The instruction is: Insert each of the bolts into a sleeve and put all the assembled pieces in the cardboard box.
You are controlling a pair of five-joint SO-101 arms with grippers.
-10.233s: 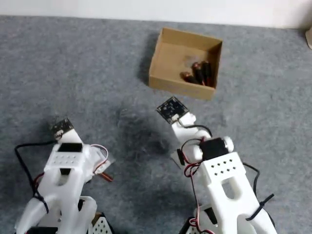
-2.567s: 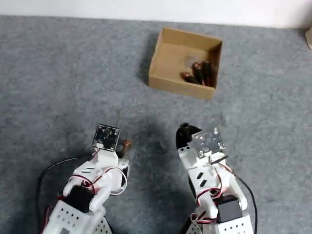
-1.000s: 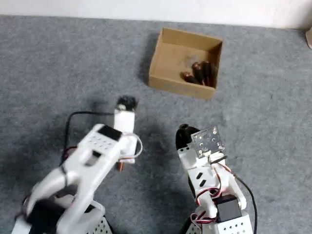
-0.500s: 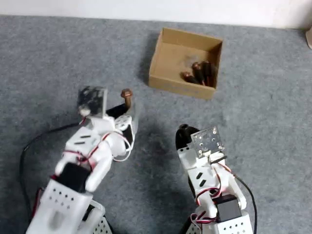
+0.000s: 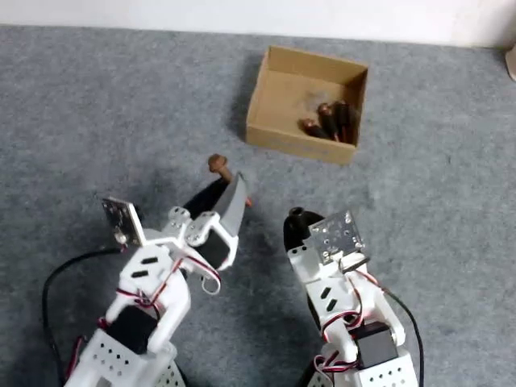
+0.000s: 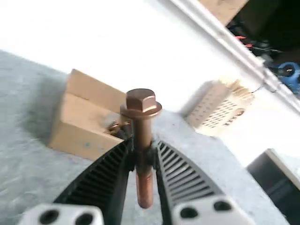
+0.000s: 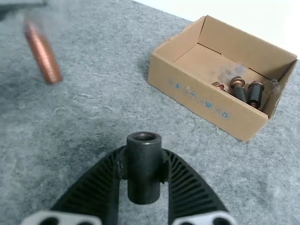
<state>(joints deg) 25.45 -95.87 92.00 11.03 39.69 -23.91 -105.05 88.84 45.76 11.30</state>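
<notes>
Copper-coloured hex-head bolt [image 5: 224,172] is pinched in the left gripper [image 5: 232,192], short of the open brown cardboard box [image 5: 300,145]. The right gripper [image 5: 295,226], farther from the box, clamps a black cylindrical sleeve [image 5: 297,221].

From the left wrist, the jaws close on the bolt's shank, leaving head and tip free.

From the right wrist, the sleeve's bore faces up, and finished pieces [image 7: 239,88] lie in the box.

The next move, I judge, calls for the tip squarely over the bore before lowering. The left arm slants boxward; the right is tucked.
</notes>
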